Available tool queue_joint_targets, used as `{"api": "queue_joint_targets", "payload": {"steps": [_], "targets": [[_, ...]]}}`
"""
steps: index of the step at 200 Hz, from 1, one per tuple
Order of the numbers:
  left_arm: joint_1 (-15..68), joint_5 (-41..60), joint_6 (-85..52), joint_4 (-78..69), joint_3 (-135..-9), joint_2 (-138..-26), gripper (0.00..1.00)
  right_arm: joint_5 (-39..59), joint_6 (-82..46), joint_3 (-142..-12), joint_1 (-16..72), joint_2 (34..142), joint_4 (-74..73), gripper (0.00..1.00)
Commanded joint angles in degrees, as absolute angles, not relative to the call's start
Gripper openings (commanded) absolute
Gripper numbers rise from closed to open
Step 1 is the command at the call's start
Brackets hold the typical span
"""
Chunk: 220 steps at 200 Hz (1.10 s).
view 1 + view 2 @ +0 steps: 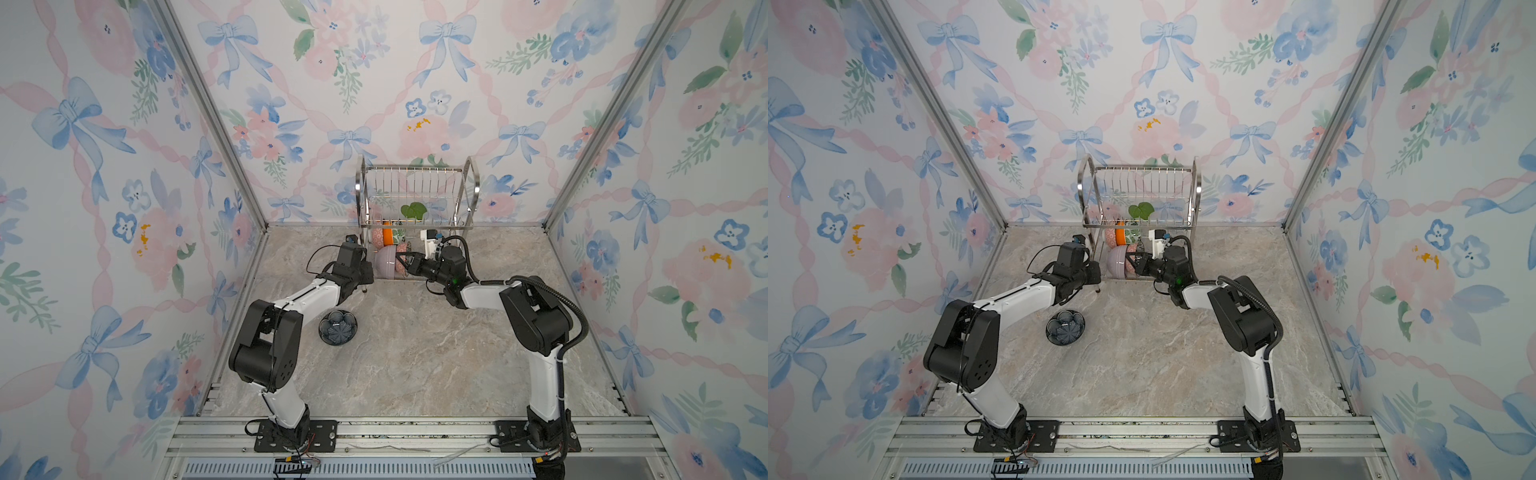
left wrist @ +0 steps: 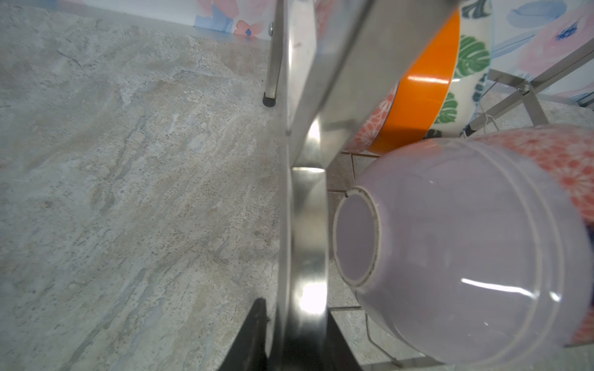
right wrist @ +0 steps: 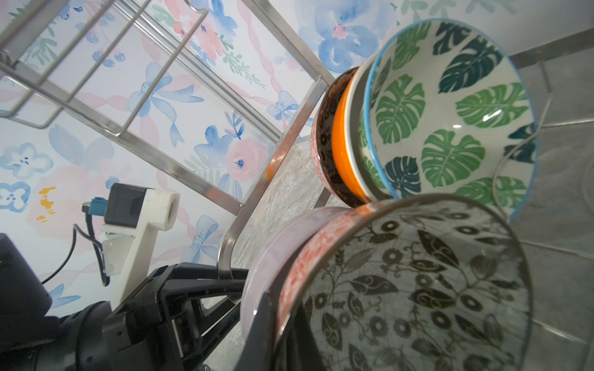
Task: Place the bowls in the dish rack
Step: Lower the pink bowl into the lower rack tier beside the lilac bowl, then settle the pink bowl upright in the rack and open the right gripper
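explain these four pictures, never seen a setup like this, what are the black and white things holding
They are two robot arms bolted to a rail at the front of the table, each ending in a two-fingered claw. Two pictures look down from overhead, side by side; the other two come from a camera on each wrist. At the back stands a steel dish rack. Its lower shelf holds bowls on edge, among them an orange bowl, a green leaf bowl and a lilac bowl. A dark blue bowl lies on the table. The right claw is shut on the rim of the black-and-white floral bowl. The left claw straddles the rack's side frame; whether it pinches it is unclear.
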State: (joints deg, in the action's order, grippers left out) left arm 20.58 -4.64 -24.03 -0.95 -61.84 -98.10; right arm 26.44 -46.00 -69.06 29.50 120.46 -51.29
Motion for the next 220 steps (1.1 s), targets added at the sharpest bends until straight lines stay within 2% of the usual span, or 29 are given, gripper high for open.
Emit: {"api": "queue_joint_targets", "payload": {"steps": [1,20,77,220], "targets": [[21.19,-1.93,-23.38,-0.62,-63.38,-99.06,0.22,28.73,-48.16,-68.26,29.44,121.29,-59.04,0.0],[21.19,-1.91,-23.38,-0.64,-63.37,-99.21,0.17,29.05,-49.32,-67.74,29.44,121.6,-60.78,0.0],[21.4,-1.91,-23.38,-0.63,-63.35,-99.14,0.17,30.0,-54.49,-66.34,28.97,123.66,-68.08,0.0],[21.79,-1.76,-23.38,-0.48,-63.75,-100.15,0.17,30.47,-48.39,-63.02,25.75,119.88,-53.99,0.0]]}}
